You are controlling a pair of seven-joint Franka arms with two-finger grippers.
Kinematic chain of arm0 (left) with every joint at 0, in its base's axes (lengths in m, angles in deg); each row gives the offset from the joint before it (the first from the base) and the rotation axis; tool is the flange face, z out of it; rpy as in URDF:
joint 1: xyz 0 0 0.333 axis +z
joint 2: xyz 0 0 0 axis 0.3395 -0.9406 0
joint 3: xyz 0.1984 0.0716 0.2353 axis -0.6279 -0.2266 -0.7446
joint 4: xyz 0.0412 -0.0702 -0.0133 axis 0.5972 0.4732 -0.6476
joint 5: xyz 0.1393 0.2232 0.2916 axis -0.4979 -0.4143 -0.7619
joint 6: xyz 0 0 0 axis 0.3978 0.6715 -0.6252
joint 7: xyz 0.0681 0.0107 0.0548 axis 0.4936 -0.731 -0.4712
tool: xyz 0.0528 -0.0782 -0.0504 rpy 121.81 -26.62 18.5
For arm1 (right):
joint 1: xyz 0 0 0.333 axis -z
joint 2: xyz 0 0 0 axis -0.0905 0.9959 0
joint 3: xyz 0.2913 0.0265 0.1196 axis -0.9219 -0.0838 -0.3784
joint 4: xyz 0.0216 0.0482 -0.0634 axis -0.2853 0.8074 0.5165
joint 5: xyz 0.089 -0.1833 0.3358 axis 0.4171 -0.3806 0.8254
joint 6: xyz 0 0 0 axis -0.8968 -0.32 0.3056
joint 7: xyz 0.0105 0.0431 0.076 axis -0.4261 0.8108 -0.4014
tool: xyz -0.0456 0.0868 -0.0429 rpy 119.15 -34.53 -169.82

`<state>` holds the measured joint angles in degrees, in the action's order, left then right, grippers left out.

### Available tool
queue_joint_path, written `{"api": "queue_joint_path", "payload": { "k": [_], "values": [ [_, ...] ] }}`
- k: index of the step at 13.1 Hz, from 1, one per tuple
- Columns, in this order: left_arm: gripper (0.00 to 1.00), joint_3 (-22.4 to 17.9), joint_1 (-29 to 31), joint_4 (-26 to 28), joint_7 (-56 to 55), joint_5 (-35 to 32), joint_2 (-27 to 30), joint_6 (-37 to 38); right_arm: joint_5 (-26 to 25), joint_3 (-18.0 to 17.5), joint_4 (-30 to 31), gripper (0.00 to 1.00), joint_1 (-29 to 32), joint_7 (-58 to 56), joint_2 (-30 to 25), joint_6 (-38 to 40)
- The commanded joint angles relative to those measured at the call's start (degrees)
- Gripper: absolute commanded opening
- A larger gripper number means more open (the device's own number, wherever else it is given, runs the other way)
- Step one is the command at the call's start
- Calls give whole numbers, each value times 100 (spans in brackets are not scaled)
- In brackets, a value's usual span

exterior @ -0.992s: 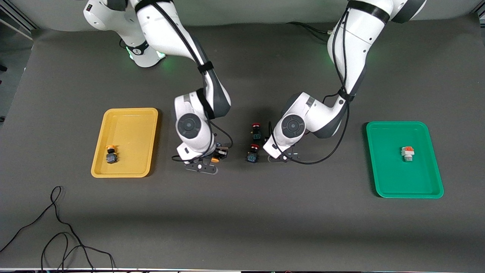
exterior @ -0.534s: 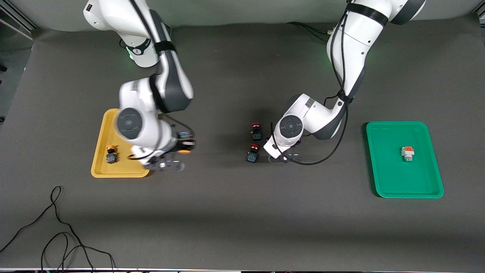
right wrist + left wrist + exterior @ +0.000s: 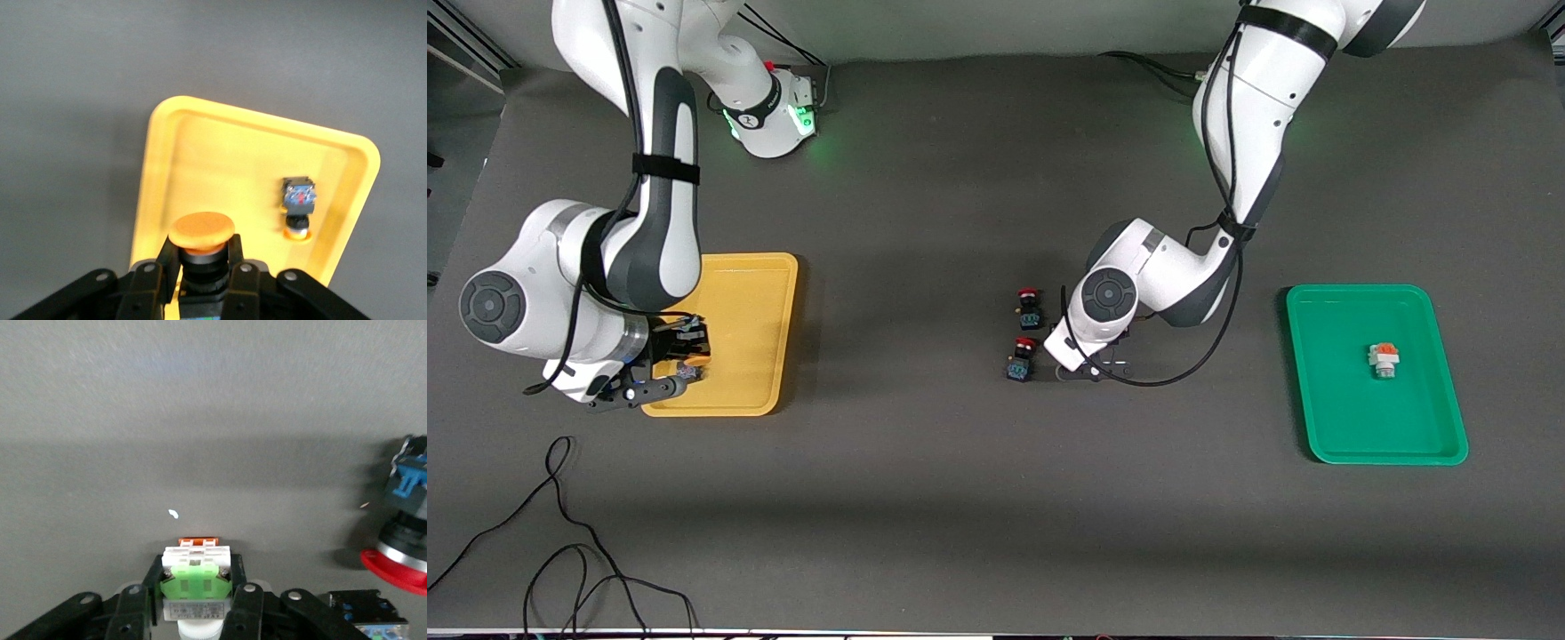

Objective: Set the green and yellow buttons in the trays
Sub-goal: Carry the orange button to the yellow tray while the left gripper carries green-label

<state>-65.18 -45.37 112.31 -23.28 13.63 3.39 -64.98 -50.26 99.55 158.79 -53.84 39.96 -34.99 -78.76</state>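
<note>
My right gripper (image 3: 669, 366) is shut on a yellow-capped dark button (image 3: 201, 230) and holds it over the yellow tray (image 3: 738, 293), at the tray's corner nearest the front camera. A second yellow-capped button (image 3: 299, 200) lies in that tray (image 3: 220, 153). My left gripper (image 3: 1089, 369) is shut on a white button marked green (image 3: 195, 577), low over the table's middle. The hand hides that button in the front view. The green tray (image 3: 1334, 427) at the left arm's end holds a white button with an orange mark (image 3: 1384, 359).
Two red-capped dark switches (image 3: 1029, 307) (image 3: 1021, 357) stand on the mat beside my left gripper; both show in the left wrist view (image 3: 400, 547), one only in part. Loose black cables (image 3: 560, 533) lie near the front edge at the right arm's end.
My right arm has swung from the table's middle to over the yellow tray, carrying the yellow-capped button. My left arm has barely moved.
</note>
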Motion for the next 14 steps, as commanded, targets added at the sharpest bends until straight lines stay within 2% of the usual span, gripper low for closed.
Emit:
{"api": "queue_joint_path", "payload": {
  "k": [1, 3, 5, 6, 7, 8, 9, 11, 14],
  "values": [
    [0, -25, 196, 60, -185, 21, 542, 442, 706, -287, 721, 20, -135, -367, 165, -902],
    [0, -42, 258, -141, -552, 118, 946, 1100, 1154, -464, 713, 20, -47, -464, 491, -973],
    [0, -129, 250, -650, -704, 101, 1246, 2179, 1454, -508, 696, 20, 50, -753, 720, -1027],
    [0, -217, 276, -905, -634, 92, 1351, 2689, 1473, -508, 669, 29, 102, -772, 738, -1018],
    [0, -296, 468, -1177, -581, 110, 1439, 3103, 1473, -508, 643, 69, 103, -720, 738, -992],
    [0, -262, 696, -1371, -476, 110, 1536, 3482, 1482, -508, 608, 93, 103, -676, 738, -948],
    [0, -297, 802, -1460, -301, 93, 1676, 3764, 1482, -508, 573, 100, 103, -606, 695, -947],
    [0, -349, 1336, -1426, 644, 13, 1887, 4116, 1342, -430, 267, 100, 77, -325, 581, -564],
    [0, -350, 2304, -1312, 2210, 4, 2020, 4294, 649, 71, -707, 100, -29, 140, 528, 551]
  ]
}}
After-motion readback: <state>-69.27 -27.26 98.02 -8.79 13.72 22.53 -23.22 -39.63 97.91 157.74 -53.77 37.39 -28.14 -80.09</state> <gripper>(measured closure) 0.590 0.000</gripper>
